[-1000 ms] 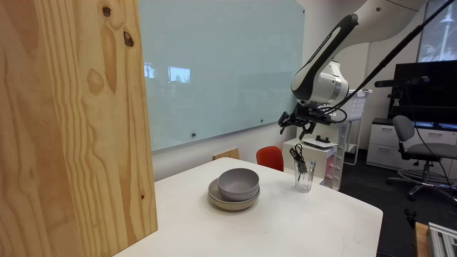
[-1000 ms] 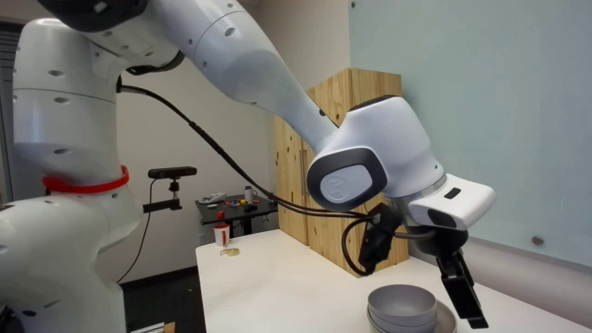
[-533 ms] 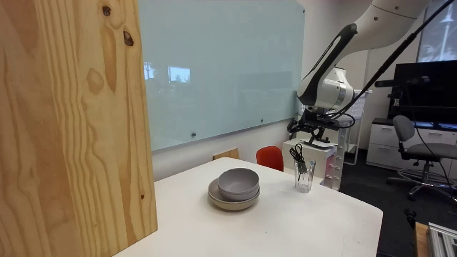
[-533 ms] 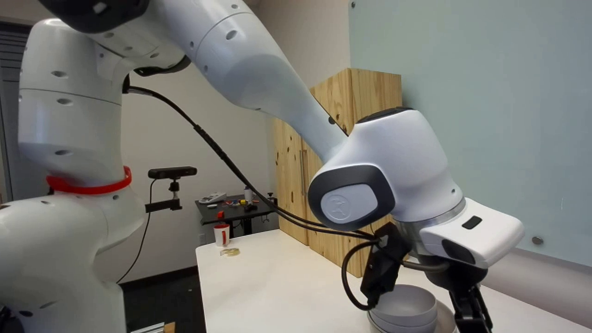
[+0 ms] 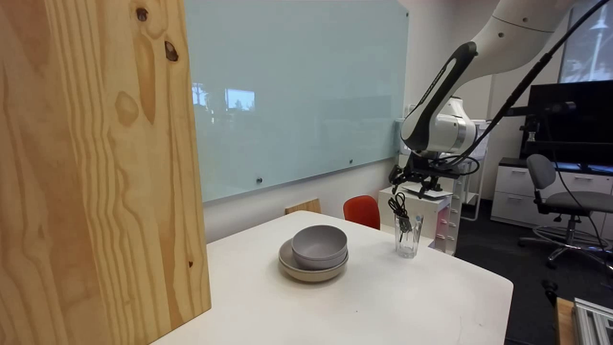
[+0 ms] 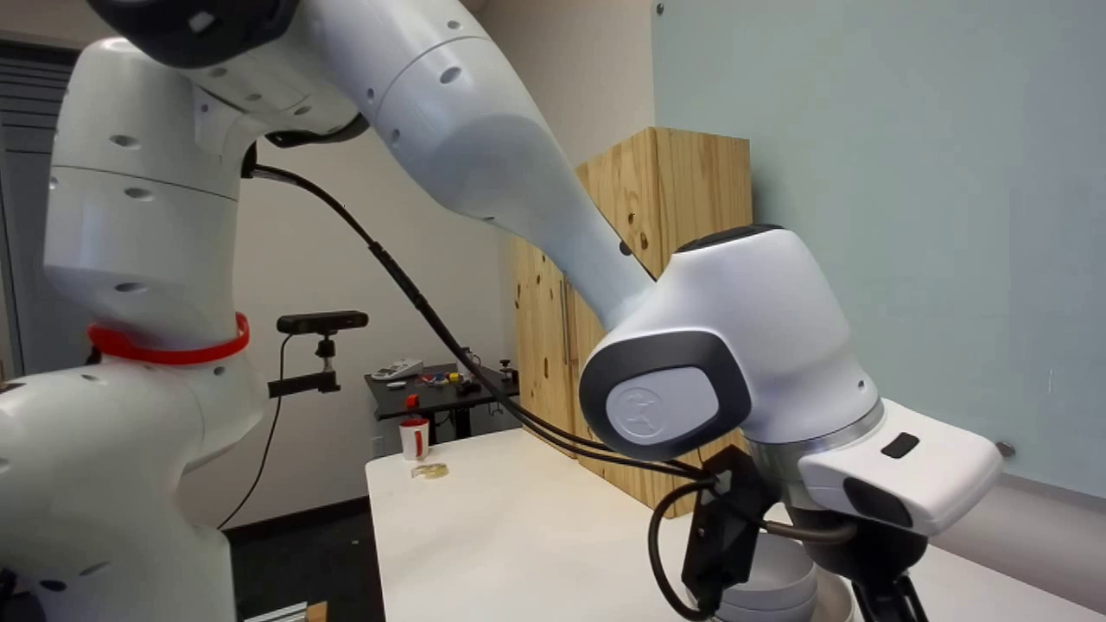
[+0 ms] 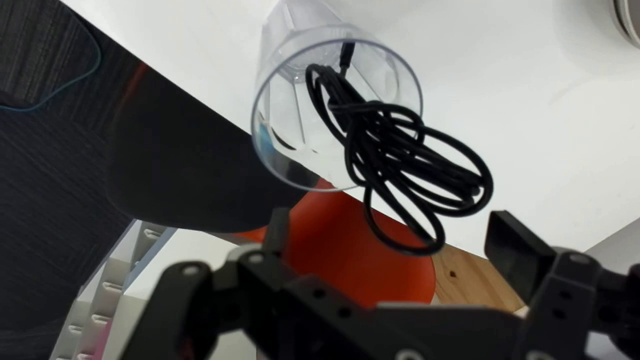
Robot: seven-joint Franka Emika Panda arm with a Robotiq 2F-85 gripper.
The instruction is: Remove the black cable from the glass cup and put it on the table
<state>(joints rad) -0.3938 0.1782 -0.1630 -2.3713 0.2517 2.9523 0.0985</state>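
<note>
Black looped cable (image 5: 401, 213) is propped in the tall clear glass cup (image 5: 411, 245) below the black two-fingered gripper (image 7: 387, 225), whose fingers (image 7: 517, 250) are parted; contact cannot be judged. Right of them, a grey bowl (image 7: 631, 20) is cut off in the wrist view.

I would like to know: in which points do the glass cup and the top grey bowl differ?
The glass cup is see-through, while the top grey bowl is opaque. The cup is tall and narrow; the bowl is low and wide. The cup stands directly on the white table and holds part of the black cable; the bowl is stacked above a wider beige dish. Both stand upright, open at the top.
</note>
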